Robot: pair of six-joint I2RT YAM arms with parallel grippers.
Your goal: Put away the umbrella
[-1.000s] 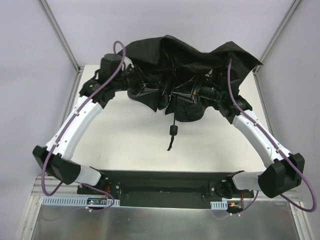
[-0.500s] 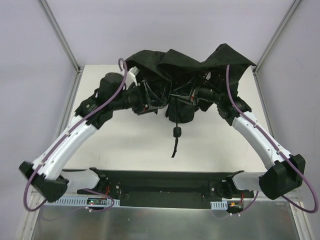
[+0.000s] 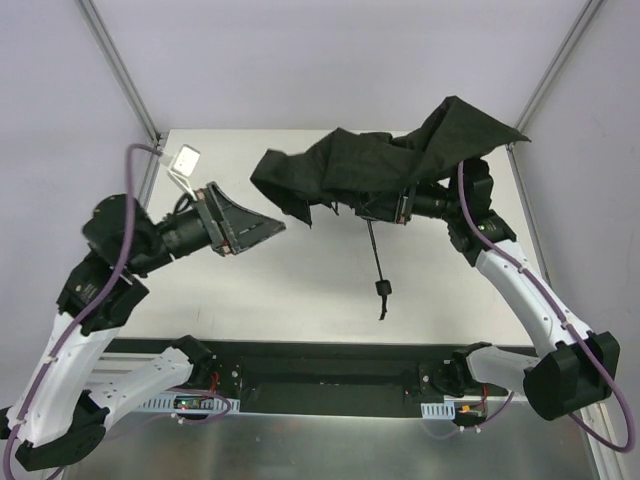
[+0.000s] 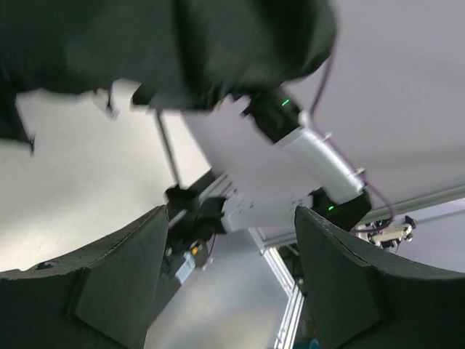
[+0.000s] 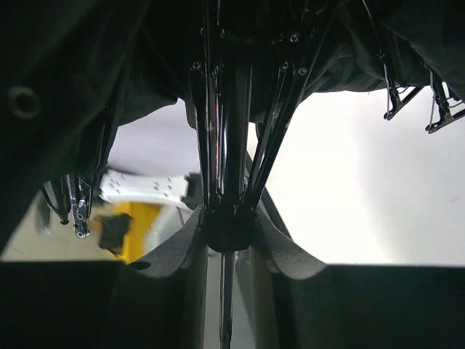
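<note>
The umbrella [image 3: 390, 165] is held up above the far right part of the table [image 3: 280, 290]. It is squeezed tight by the right gripper [image 3: 403, 207], at the spot where the thin metal ribs meet the shaft [image 3: 374, 250]. The small handle [image 3: 381, 288] is hung below, on the near side. The left gripper [image 3: 268, 228] is spread wide with nothing in it, near the left edge of the black cloth but apart from it.

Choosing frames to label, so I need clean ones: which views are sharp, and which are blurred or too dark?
Top view: sharp, evenly lit, though the umbrella shows little detail in its black fabric. Left wrist: motion-blurred, umbrella and right arm smeared. Right wrist: the ribs crisp against a bright backdrop, canopy nearly black.
</note>
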